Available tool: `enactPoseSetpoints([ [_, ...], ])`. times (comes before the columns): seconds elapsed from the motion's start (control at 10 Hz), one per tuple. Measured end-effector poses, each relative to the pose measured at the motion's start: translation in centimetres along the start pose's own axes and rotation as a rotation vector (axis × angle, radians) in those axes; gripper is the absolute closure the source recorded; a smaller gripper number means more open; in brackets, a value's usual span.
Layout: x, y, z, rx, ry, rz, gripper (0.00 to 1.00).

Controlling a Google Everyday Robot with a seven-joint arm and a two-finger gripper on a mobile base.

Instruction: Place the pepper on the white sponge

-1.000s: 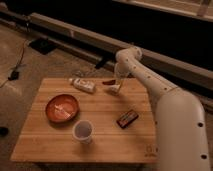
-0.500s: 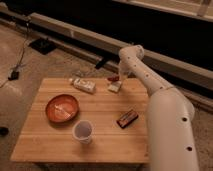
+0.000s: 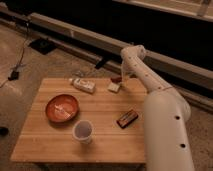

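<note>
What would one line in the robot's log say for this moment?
phase: releasing | gripper: at table's far edge | pepper: at gripper, just beyond white sponge | placed: yes | elsewhere: bowl, cup

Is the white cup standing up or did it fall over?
Standing up. The white cup shows its round open mouth facing upward on the table. The claw is far away, by the white sponge.

Dim, warm light; background black toward twelve o'clock.
The bench [image 3: 100, 127] glows orange-brown, the pale arm [image 3: 165, 117] is brightest at four o'clock, and the end effector [image 3: 121, 78] hangs shadowed at the bench's one o'clock edge.
</note>
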Motion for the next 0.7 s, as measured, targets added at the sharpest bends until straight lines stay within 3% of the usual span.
enactPoseSetpoints([
  [0.2,-0.7,0.6,-0.2,-0.027,-0.025,-0.024,0.21],
  [0.5,-1.7,2.0,-0.9,-0.078,-0.097,-0.078,0.2],
  [0.6,-2.6,2.6,-1.4,-0.085,-0.152,-0.114,0.2],
  [0.7,-2.6,3.0,-1.6,-0.086,-0.172,-0.121,0.23],
])
